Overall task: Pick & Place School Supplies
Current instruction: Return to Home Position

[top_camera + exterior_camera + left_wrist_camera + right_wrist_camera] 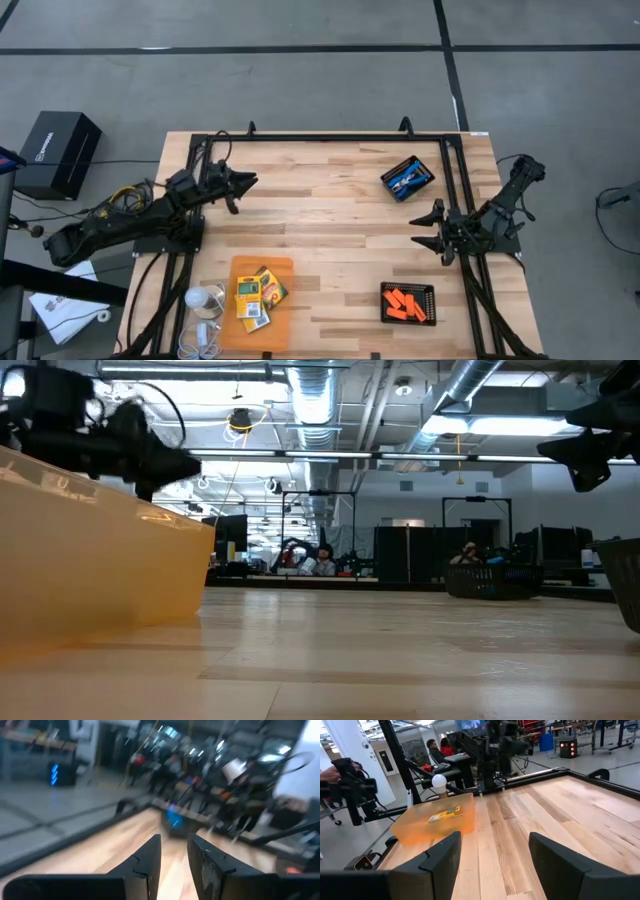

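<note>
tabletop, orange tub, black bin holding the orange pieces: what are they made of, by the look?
Tabletop: wood, butcher-block style, with glued strips, visible grain and a light satin sheen. Orange tub: likely plastic, since its walls are translucent and smooth. Black bin: unclear. It is matte black and its wall seems meshed in the low view, so it may be wire mesh or perforated plastic.

4 cams: overhead, table-level, two wrists
high looks straight down on table (330, 200); low skims its top; low and right wrist share orange bin (435, 822)
</note>
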